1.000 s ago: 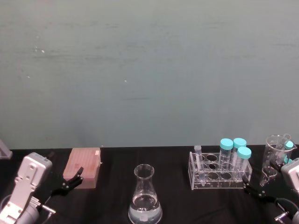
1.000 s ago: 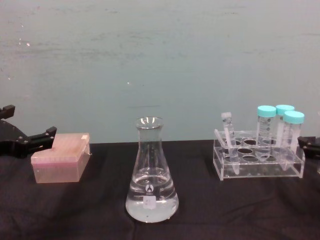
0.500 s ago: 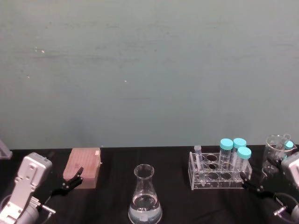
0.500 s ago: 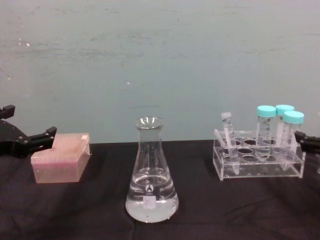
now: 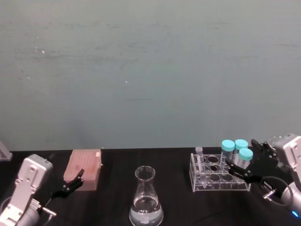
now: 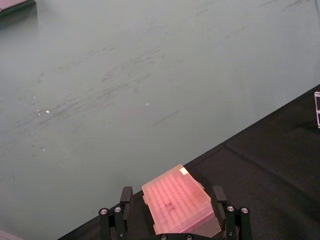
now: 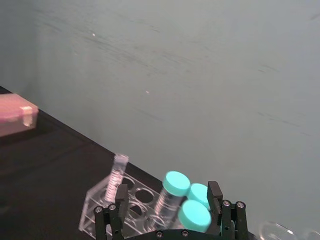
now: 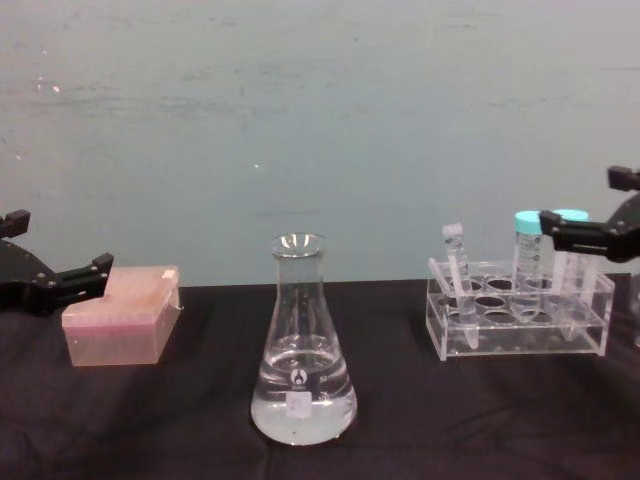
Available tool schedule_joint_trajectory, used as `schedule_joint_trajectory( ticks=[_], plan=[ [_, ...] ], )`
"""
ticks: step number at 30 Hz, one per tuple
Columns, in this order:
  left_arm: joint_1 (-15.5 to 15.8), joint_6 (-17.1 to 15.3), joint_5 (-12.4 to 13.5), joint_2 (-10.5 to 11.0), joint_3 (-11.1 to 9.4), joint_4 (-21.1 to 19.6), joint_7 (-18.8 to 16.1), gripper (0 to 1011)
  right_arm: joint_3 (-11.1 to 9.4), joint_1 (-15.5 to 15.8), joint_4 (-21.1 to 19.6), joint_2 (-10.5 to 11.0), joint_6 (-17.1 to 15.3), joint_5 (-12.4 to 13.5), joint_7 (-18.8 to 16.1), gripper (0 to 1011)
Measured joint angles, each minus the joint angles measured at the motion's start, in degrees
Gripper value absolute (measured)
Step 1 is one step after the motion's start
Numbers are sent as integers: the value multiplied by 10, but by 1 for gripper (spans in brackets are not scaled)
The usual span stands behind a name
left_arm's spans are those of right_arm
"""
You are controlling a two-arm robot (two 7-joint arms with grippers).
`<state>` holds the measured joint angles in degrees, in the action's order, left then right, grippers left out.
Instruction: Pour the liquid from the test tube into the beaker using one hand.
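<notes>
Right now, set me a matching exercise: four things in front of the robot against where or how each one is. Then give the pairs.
1. flask
2. small tube
3. pink box
4. right gripper

A. leaning at the left end of the rack
B. open, up by the teal-capped tubes
C. far left, beside the left gripper
D. in the middle, holding clear liquid

Pairs: 1-D, 2-A, 3-C, 4-B

1. The flask (image 8: 303, 350) carries a small dark round logo low on its wall, with a white label just under it; neither can be read.
2. The test tube (image 8: 459, 272) shows fine markings, too small to read.
3. The pink box (image 6: 177, 202) has a faint mark on its lid, which is illegible.
</notes>
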<state>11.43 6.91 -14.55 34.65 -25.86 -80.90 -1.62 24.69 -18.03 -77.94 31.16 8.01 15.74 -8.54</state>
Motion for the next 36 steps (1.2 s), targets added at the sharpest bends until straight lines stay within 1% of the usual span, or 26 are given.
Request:
schedule_joint_trajectory(
  ticks=[5,6,10,18,28,36],
  plan=[
    [0,0,0,0,0,0,0,1000,1,-30,33,-19,-10,15,-48,1004],
    [0,0,0,0,0,0,0,1000,1,-30,33,-19,-10,15,-48,1004],
    [0,0,0,0,0,0,0,1000,0,-56,64,-34,-18,28,-85,1004],
    [0,0,0,0,0,0,0,1000,-5,-94,114,-58,-32,43,-137,1004],
    [0,0,0,0,0,0,0,1000,-10,-124,159,-79,-38,47,-175,1004],
    [0,0,0,0,0,0,0,1000,-12,-148,193,-97,-37,38,-204,1004]
  ],
)
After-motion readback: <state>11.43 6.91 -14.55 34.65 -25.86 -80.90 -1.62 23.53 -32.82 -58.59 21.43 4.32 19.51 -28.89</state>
